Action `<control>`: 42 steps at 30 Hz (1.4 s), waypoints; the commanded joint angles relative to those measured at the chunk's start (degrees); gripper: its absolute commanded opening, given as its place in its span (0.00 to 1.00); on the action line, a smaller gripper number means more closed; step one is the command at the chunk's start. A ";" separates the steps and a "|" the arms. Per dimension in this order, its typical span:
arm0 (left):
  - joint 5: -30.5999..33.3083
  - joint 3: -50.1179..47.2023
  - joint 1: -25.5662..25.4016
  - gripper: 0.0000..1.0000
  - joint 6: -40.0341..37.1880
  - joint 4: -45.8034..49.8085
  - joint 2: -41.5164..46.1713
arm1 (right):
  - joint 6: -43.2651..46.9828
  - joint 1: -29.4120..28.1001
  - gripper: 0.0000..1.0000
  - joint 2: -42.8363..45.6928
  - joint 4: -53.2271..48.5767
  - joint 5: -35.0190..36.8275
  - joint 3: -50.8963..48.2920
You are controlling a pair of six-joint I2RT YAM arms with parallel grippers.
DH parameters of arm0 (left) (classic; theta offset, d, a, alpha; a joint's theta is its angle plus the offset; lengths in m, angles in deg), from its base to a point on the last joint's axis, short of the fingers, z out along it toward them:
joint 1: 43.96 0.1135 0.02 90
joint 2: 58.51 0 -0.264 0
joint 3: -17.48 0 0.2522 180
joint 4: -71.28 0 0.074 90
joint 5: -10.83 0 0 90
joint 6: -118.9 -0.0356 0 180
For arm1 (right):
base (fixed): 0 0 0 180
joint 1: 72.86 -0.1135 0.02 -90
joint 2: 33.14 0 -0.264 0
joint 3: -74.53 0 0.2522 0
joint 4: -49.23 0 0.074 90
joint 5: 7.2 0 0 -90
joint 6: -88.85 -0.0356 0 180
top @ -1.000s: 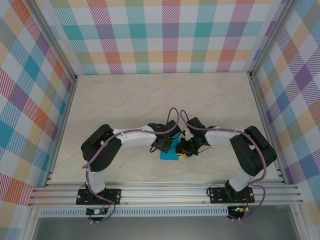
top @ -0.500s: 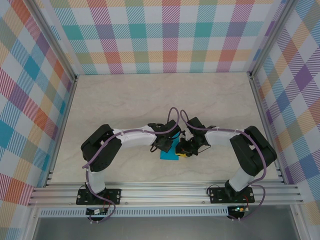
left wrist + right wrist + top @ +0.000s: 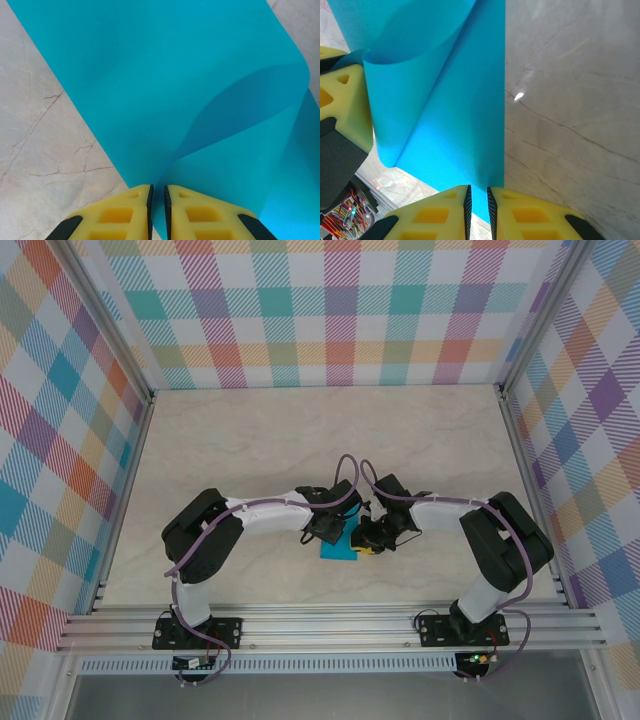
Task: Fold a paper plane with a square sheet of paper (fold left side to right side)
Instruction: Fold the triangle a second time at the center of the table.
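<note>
Both nearly shut, our left gripper (image 3: 156, 200) pinches the square sheet of paper (image 3: 150, 75) and our right gripper is just over it, and by pulling unevenly we could skew the fold.

Left pincer (image 3: 157, 194) clamped, right pincer (image 3: 478, 194) slightly open.

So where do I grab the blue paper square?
Probably a lifted edge, from the side, over the marbled table. The thin turquoise square sheet of paper curls up there, leaving room under it; the left gripper holds an edge so.
</note>
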 commanded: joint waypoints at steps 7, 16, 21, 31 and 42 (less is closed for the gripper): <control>0.52 -0.72 0.73 0.17 -0.17 -0.18 0.07 | 0.85 -0.85 0.20 -2.31 -1.08 3.27 -0.15; -1.28 -1.22 0.72 0.17 0.28 -0.90 -1.62 | 0.91 -0.80 0.20 -2.10 -0.81 2.92 -0.19; -1.64 -2.18 0.72 0.17 0.83 -1.03 -1.92 | 0.65 -0.80 0.21 -1.92 -0.29 2.28 -0.12; 0.09 -3.19 0.72 0.16 1.01 -0.05 -0.33 | 0.63 -0.80 0.21 -2.17 -0.24 2.20 0.34; 0.35 -4.32 0.72 0.16 1.06 -0.55 -0.05 | 0.69 -0.80 0.21 -2.15 -0.32 2.10 0.39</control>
